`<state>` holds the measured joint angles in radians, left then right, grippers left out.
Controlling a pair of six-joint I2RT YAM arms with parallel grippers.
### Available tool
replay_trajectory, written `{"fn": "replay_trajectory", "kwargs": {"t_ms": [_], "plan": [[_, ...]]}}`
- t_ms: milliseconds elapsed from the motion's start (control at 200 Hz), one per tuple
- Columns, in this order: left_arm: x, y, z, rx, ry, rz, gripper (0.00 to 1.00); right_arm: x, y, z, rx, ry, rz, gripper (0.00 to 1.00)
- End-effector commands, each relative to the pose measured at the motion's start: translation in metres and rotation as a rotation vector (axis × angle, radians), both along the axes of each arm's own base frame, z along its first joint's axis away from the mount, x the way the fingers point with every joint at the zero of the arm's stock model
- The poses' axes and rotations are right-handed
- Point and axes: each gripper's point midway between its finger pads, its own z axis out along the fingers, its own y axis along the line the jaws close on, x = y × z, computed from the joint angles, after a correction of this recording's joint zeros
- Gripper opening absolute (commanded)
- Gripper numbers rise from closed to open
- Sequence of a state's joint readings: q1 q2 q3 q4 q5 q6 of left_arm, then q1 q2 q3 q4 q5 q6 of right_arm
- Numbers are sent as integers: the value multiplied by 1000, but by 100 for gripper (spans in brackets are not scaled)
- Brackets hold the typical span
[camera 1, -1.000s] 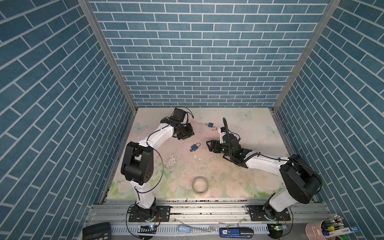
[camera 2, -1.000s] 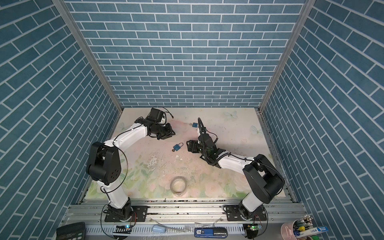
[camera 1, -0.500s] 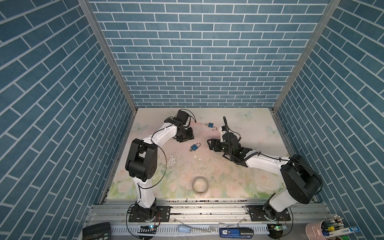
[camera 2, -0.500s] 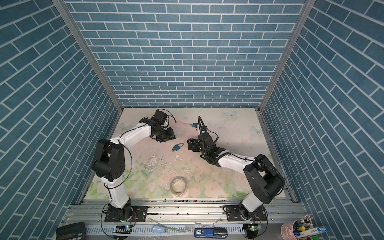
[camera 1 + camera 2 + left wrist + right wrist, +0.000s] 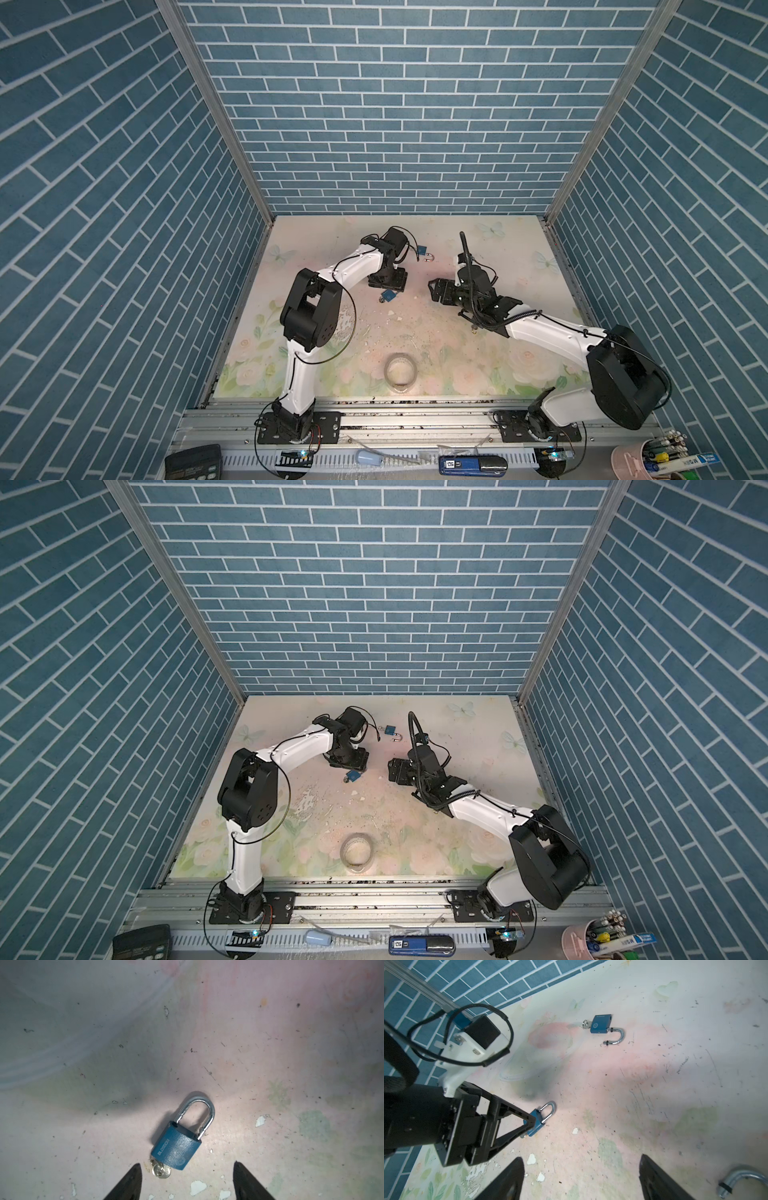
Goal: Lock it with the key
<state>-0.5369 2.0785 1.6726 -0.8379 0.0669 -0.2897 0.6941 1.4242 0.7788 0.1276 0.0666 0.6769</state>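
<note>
A blue padlock (image 5: 176, 1151) lies flat on the mat with a silver key (image 5: 161, 1171) in its bottom and its shackle (image 5: 197, 1109) down in the body. My left gripper (image 5: 186, 1166) hovers just over it, open, one fingertip on each side of the key end, holding nothing. In both top views this padlock (image 5: 388, 296) (image 5: 353, 776) peeks out below the left gripper (image 5: 388, 282) (image 5: 349, 764). My right gripper (image 5: 580, 1160) is open and empty over bare mat, to the right of the padlock (image 5: 536, 1121) (image 5: 434, 289).
A second blue padlock (image 5: 424, 251) (image 5: 601, 1023), shackle swung open and key in it, lies farther back. Another loose shackle (image 5: 737, 1178) shows beside the right gripper. A tape roll (image 5: 400, 371) stands near the front edge. White flakes dot the mat.
My left gripper moved down to sit over the padlock, and its jaws opened. The right gripper moved a little to the right. The padlock has not moved.
</note>
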Motion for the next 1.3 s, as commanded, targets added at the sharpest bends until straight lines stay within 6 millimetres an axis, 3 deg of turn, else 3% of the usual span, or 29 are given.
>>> {"fn": "replay_trajectory", "kwargs": {"t_ms": [0,195,845,1295], "plan": [[-3,8,-7,106,18,-70,71,-7,-14,-6,-13,38,-34,86],[-12,4,-24,163,44,-145,72,-10,-22,-7,-15,49,-40,87],[-2,9,-51,256,68,-240,71,-20,-42,-5,-23,42,-80,87],[-17,15,-63,263,127,-238,55,-21,-53,-2,-26,38,-97,87]]}}
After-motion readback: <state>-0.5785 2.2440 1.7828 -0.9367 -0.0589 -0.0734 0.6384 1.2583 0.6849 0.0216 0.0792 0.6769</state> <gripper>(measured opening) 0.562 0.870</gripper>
